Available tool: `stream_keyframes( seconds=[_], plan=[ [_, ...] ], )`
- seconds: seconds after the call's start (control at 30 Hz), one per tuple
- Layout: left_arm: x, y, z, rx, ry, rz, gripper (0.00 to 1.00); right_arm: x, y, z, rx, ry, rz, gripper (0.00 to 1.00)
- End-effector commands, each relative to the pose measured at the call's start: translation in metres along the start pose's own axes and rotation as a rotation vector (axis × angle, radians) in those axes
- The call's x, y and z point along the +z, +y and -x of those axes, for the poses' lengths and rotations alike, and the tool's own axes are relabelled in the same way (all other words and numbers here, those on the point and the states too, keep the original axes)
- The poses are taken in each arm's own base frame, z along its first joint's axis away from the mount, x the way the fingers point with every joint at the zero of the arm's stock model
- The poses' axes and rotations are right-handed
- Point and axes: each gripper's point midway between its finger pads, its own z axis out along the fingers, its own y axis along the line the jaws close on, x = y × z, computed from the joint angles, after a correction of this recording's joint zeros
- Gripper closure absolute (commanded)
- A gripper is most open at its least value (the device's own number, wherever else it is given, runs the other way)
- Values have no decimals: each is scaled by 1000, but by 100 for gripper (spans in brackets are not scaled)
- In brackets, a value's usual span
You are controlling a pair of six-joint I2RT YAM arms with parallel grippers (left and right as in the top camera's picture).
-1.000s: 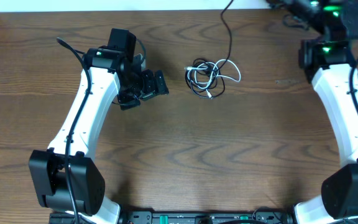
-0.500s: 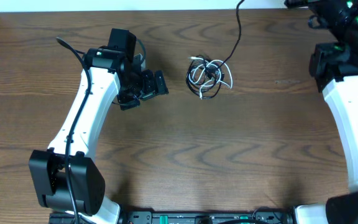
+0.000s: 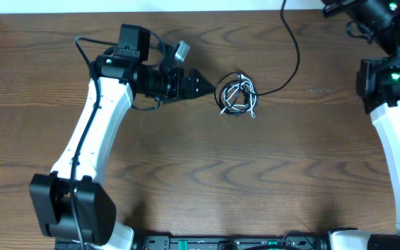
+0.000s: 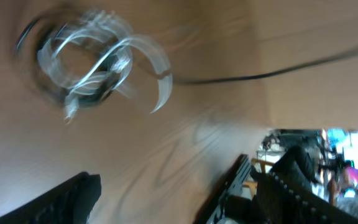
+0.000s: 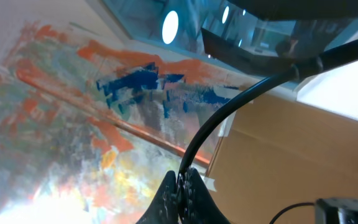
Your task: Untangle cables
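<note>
The cables lie as a small bundle (image 3: 237,97) of white and black loops on the wooden table; in the left wrist view the bundle (image 4: 86,62) is blurred by motion. One black cable (image 3: 296,64) runs out of it to the right and up past the table's far edge. My left gripper (image 3: 201,85) points at the bundle from just left of it, apart from it. Its fingers (image 4: 73,199) stand wide open with bare wood between them. My right gripper (image 5: 182,183) is raised off the table, shut on the black cable (image 5: 229,118).
The left arm (image 3: 99,118) reaches across the left half of the table. The right arm (image 3: 391,90) stands along the right edge. A thick black robot cable (image 3: 82,48) loops by the left wrist. A cardboard wall (image 5: 303,162) shows behind the right gripper.
The left arm swung right and turned its gripper toward the bundle. The right arm pulled the black cable farther up and right, and the bundle slid slightly right and tightened.
</note>
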Motion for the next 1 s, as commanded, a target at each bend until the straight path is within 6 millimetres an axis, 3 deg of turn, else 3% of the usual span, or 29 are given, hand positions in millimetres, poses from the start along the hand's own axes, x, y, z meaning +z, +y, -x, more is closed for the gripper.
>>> stream_keyframes(
  seconds=[0.0, 0.17, 0.33, 0.37, 0.4, 0.6, 0.87, 0.97],
  plan=[
    [-10, -63, 7, 233, -56, -210, 14, 7, 17, -7, 93, -18, 64, 98],
    [13, -87, 7, 432, -67, -211, 6, 6, 29, 6, 140, -99, 126, 98],
    [46, -73, 16, 545, -112, 65, 6, 4, 39, 9, 144, -117, 170, 99],
    [50, -77, 16, 568, -119, 79, 6, 3, 43, 10, 136, -125, 185, 98],
    [57, -93, 17, 618, -138, 48, 6, 1, 52, 13, 116, -146, 224, 98],
    [67, -129, 34, 747, -245, -22, 6, -3, 73, 17, 84, -188, 297, 98],
    [77, -139, 55, 674, -319, -76, 10, -4, 98, 10, 51, -171, 339, 99],
    [81, -143, 57, 656, -321, -118, 21, -4, 103, 9, 45, -168, 346, 98]
  ],
)
